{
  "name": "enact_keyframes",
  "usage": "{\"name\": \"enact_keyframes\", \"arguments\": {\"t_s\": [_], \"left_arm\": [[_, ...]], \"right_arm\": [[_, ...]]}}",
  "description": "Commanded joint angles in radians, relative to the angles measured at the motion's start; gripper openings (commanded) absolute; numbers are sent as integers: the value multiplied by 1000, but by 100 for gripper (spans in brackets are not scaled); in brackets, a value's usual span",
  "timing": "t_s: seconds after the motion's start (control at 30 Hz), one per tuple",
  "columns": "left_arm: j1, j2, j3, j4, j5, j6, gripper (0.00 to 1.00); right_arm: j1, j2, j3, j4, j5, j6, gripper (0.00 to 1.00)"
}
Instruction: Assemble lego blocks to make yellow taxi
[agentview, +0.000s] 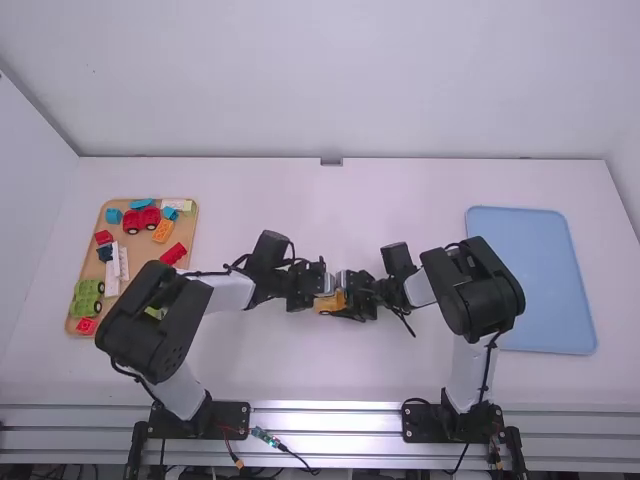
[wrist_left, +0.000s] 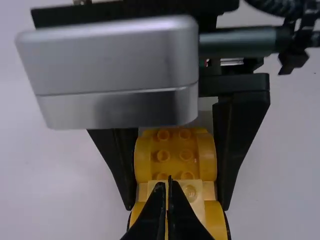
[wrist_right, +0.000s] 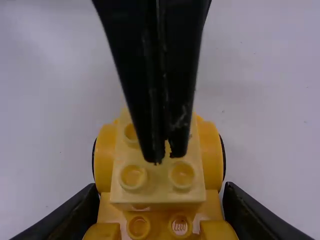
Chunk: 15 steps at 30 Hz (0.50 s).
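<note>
Near the table's middle my left gripper (agentview: 323, 287) and right gripper (agentview: 348, 298) meet over a yellow car base (agentview: 327, 303). The right gripper (wrist_right: 160, 212) is shut on the sides of this base (wrist_right: 106, 157), which has rounded fenders and dark wheels. Across the base lies a paler yellow block (wrist_right: 156, 186) with studs on top. The left gripper (wrist_left: 169, 187) is shut with nothing between its fingers; its tips are over the pale block (wrist_left: 196, 191), and I cannot tell whether they press on it.
A wooden tray (agentview: 143, 262) at the left holds several red, blue, white, orange and green pieces, including a red vehicle (agentview: 141, 219) and a green one (agentview: 87, 298). At the right lies a blue tray (agentview: 545, 280), partly behind the right arm.
</note>
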Motion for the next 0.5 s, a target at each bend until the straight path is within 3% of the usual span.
{"name": "enact_keyframes", "arguments": {"t_s": [0.0, 0.27, 0.47], "left_arm": [[-3, 32, -8, 15, 5, -22, 2], [-3, 71, -8, 32, -14, -62, 2], [-2, 71, -8, -34, -134, -51, 2]], "right_arm": [[3, 16, 2, -5, -6, 9, 62], [3, 16, 2, -8, -6, 8, 62], [2, 16, 2, -8, -3, 8, 62]]}}
